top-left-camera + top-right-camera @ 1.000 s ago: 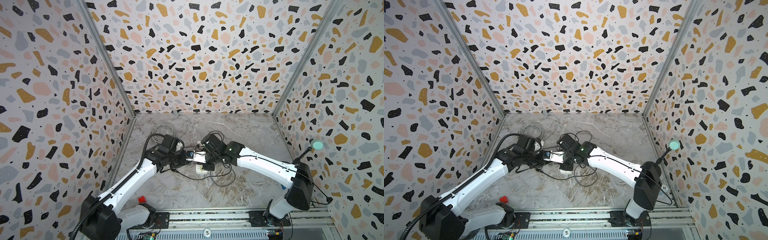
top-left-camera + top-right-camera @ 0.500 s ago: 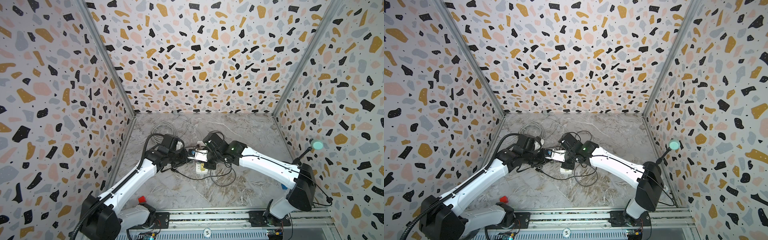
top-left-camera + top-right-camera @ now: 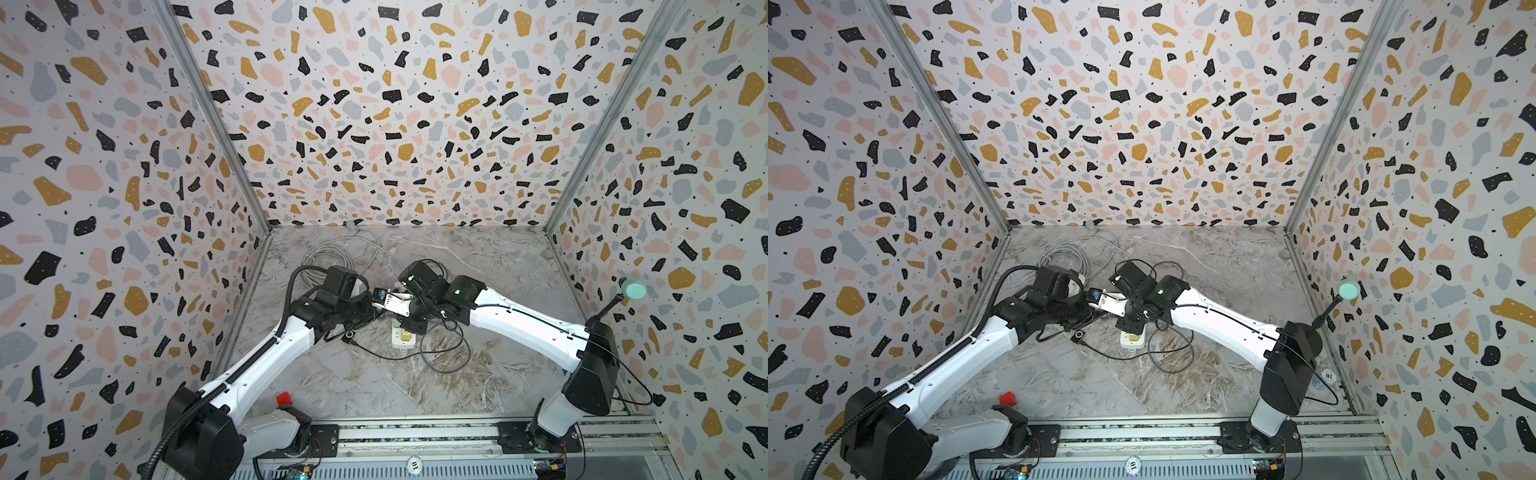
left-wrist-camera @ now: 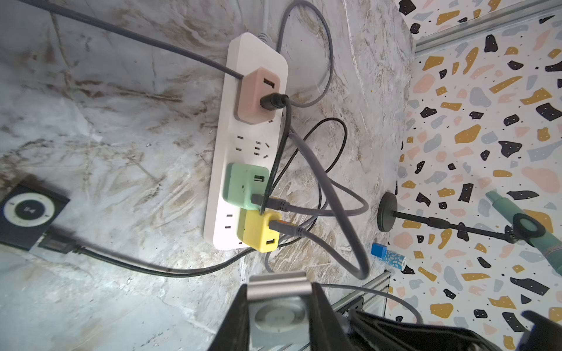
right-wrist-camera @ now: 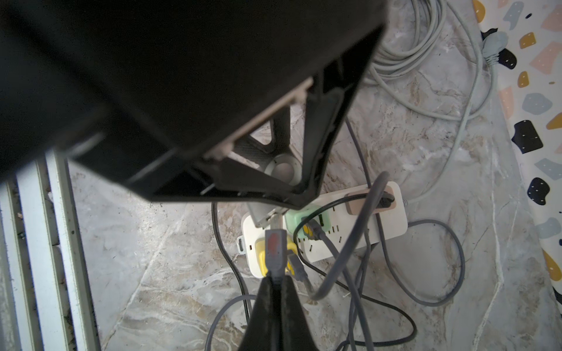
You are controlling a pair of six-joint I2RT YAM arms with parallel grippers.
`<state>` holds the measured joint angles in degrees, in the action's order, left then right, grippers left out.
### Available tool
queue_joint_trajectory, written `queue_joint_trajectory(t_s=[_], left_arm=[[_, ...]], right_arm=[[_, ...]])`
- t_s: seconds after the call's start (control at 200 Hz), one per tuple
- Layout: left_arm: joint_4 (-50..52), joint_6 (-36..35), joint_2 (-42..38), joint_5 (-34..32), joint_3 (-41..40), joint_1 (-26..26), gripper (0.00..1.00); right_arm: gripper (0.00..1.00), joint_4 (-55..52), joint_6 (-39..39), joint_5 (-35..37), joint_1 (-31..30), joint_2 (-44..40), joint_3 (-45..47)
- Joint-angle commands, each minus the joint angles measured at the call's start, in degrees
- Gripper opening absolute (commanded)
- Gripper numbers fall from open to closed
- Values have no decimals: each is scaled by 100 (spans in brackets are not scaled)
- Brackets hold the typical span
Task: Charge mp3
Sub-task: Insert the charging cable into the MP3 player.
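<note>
Far left on the marble table (image 4: 121, 91), a dark player (image 4: 29, 214) lay flat with a lead already plugged into it. Next, the left gripper (image 4: 278, 290) was partly closed, clamping the silver mp3 (image 4: 278, 314) by its two side edges and holding it raised above the table at mid-scene. The mp3's free end faced a grey plug (image 5: 275, 246); whether the two touched could not be told. To the right, the right gripper (image 5: 275, 284) was pinched tight on the plug's rear, and its cable (image 5: 349, 231) looped away. Beneath them sat a white strip (image 4: 252, 146) carrying three chargers (image 4: 246, 185). The mp3 looked small, light, rigid and smooth, so it would likely twist when pushed. Gripping its edges close to the port end seemed best. The plug looked stiff and the cable springy.
</note>
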<state>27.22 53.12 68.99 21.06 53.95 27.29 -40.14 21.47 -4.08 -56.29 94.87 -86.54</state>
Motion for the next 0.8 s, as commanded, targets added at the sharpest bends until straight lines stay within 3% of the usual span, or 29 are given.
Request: queue_joint_trajectory(t_s=[0.0, 0.425, 0.796], left_arm=[[-912, 52, -116, 680, 304, -7, 0], [-500, -489, 24, 638, 412, -66, 0], [-464, -545, 149, 557, 479, -88, 0]], right_arm=[[0, -9, -26, -59, -95, 113, 18], [0, -103, 456, -187, 57, -64, 93], [0, -151, 542, -212, 108, -156, 174]])
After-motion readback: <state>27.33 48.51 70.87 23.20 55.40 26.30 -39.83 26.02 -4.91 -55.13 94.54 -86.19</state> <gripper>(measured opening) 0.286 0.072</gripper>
